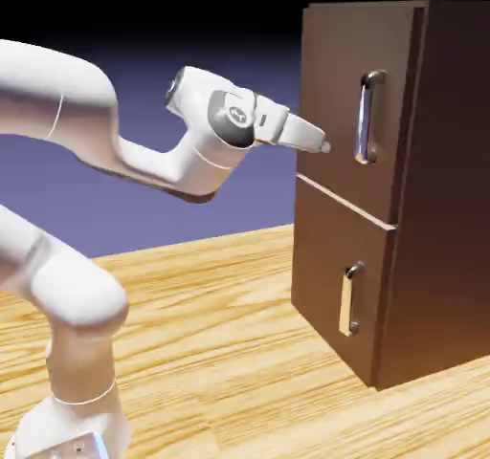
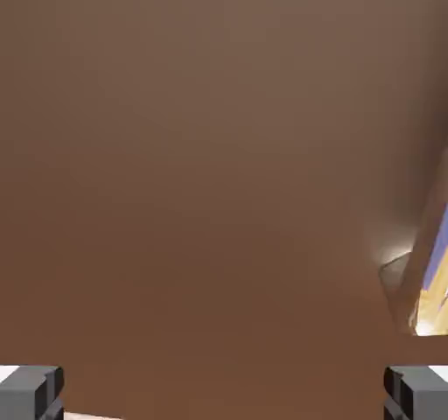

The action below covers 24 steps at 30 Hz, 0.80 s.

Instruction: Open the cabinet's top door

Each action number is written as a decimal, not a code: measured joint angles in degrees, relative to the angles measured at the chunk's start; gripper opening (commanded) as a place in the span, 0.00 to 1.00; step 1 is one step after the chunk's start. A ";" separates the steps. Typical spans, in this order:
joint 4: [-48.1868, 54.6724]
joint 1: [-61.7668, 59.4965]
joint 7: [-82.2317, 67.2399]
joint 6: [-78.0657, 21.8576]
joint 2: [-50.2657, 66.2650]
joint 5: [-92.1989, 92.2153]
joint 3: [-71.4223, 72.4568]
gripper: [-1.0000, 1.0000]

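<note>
The dark brown cabinet [image 1: 435,189] stands on the exterior view's right. Its top door [image 1: 340,103] is flush with the front and carries a long vertical silver handle [image 1: 367,118]. My gripper [image 1: 323,145] points at that door, just short of the panel and left of the handle, at the height of the handle's lower end. In the hand view brown door wood [image 2: 201,164] fills the picture. The handle [image 2: 429,269] shows as a shiny strip at the right edge. My gripper [image 2: 224,394] is open, its grey fingertips [image 2: 31,390] far apart with nothing between them.
Below the top door sits the smaller door [image 1: 335,285] with a short silver handle [image 1: 350,299]. The cabinet rests on a light wooden table [image 1: 230,352]. My white arm [image 1: 67,285] rises from the lower left.
</note>
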 measured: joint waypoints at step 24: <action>9.15 18.16 46.91 -3.47 -8.14 -59.80 -18.65 0.50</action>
